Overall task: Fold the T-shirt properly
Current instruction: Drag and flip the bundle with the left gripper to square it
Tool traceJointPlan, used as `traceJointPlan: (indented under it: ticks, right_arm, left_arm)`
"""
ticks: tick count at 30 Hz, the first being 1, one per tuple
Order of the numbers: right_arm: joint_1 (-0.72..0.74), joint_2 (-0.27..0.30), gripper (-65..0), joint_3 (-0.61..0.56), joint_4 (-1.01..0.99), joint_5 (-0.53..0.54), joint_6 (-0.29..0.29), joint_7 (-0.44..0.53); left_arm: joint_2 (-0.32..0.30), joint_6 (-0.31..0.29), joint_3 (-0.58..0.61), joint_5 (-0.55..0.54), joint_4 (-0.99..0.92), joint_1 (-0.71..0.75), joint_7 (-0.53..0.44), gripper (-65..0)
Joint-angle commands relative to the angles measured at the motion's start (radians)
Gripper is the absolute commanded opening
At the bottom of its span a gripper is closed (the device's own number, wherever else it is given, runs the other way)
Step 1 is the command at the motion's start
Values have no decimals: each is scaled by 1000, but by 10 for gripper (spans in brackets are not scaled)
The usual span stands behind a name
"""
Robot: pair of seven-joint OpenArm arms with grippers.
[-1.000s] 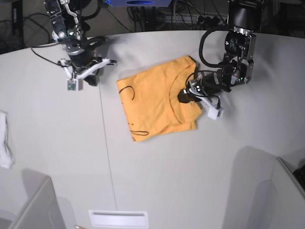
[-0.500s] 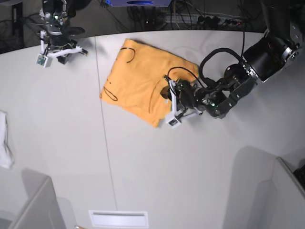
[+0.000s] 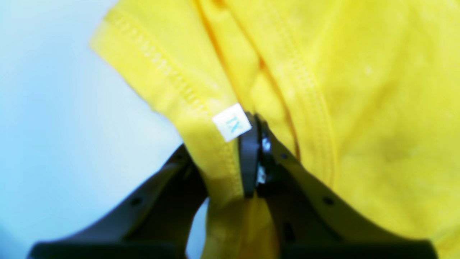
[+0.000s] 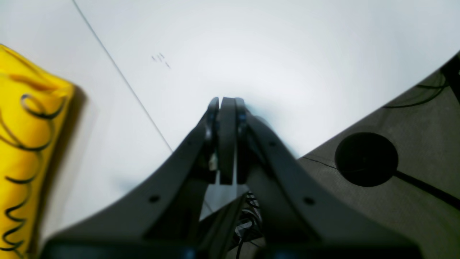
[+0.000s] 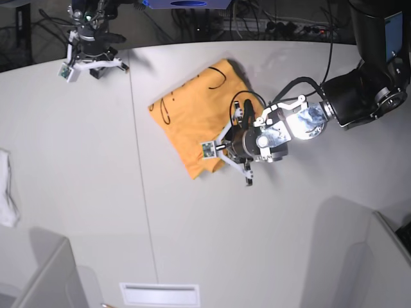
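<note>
The T-shirt lies folded as a light-orange bundle on the white table, with black cursive marks on its top. My left gripper sits at the shirt's near right edge. In the left wrist view it is shut on a stitched hem of the T-shirt, beside a small white size tag. My right gripper is at the table's far left, apart from the shirt. In the right wrist view it is shut and empty above bare table.
A small white cloth lies at the table's left edge. A seam line runs across the table. The table's far edge drops off just beside my right gripper. Grey partitions stand at the near corners, with a white slot between them.
The shirt has been turned and shifted on the table with my left gripper holding its edge. My right gripper has moved back to the table's far edge and slightly left.
</note>
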Motion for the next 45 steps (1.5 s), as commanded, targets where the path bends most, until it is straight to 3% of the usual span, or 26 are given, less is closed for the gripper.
traceJointPlan:
  ticks: [1, 7, 10, 13, 25, 34, 37, 41, 45]
  right_arm:
    - [-13, -10, -650, -1, 15, -1, 2, 23]
    - [-21, -30, -650, 8, 13, -4, 2, 23]
    - [-22, -30, -650, 5, 13, -4, 2, 23]
    - [-22, -30, -650, 8, 13, -6, 2, 23]
    - [-21, -24, -650, 5, 13, -6, 2, 23]
    - [-21, -23, -650, 3, 13, -6, 2, 23]
    - [-21, -23, -650, 2, 13, -6, 2, 23]
    - [-12, -23, -650, -1, 13, -6, 2, 23]
    - [-7, -23, -650, -3, 12, -6, 2, 20]
  left_arm:
    - [-2, -33, -1, 62, 22, -6, 39, -650]
    - [69, -197, -60, 395, 83, 83, -12, -650]
    - [123, -291, -145, 461, 60, 124, -39, -650]
    - [182, -334, -203, 479, 16, 149, -38, -650]
    - [233, -338, -218, 469, -153, 150, -38, -650]
    - [232, -338, -217, 469, -161, 164, -35, -650]
    - [238, -338, -218, 467, -156, 159, 28, -650]
    - [238, -338, -218, 467, -115, 156, 36, -650]
    - [238, -338, -218, 476, -56, 155, 39, -365]
